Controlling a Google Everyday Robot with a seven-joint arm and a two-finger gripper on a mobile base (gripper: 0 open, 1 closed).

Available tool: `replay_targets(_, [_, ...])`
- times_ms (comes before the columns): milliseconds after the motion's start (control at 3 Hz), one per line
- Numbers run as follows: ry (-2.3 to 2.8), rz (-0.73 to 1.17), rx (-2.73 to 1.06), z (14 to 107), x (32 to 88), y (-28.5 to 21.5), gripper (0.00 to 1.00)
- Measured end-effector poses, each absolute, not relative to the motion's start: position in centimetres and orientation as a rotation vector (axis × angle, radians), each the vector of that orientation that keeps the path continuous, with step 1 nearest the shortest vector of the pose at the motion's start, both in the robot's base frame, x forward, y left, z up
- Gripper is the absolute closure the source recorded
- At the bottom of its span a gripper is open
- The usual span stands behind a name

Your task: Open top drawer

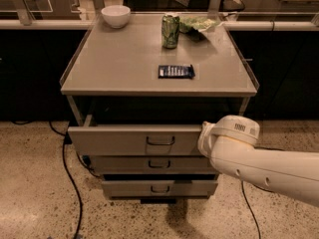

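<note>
The top drawer [124,141] is the widest of three grey-beige drawers under the cart top. It stands pulled out toward me, with a dark gap above its front. Its dark loop handle [160,141] sits at the centre of the front, free of any contact. My gripper [205,142] is at the right end of the drawer front, at the tip of the white arm [259,163] that comes in from the right. The arm's rounded wrist hides it.
Two narrower drawers [159,164] [159,188] sit below. On the cart top [109,68] are a white bowl [115,16], a green can [170,31], a green bag [197,23] and a dark flat packet [176,71]. A black cable [67,168] runs on the speckled floor at left.
</note>
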State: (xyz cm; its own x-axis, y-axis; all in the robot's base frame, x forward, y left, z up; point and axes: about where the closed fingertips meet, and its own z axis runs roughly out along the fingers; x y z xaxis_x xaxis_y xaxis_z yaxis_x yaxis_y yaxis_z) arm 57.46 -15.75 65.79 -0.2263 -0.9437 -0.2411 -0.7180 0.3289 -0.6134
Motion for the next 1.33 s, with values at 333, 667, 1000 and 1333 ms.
replay_targets(333, [2.015,-0.506,-1.46,65.7,56.6,-15.8,1.0])
replay_targets(667, [2.018,-0.5,-1.463,65.7,55.8,-15.8,1.0])
replay_targets(1000, [2.021,-0.512,-1.465,65.8,55.9,-15.7,1.0])
replay_targets(1333, [2.025,-0.524,-1.471,65.8,55.5,-15.9,1.0])
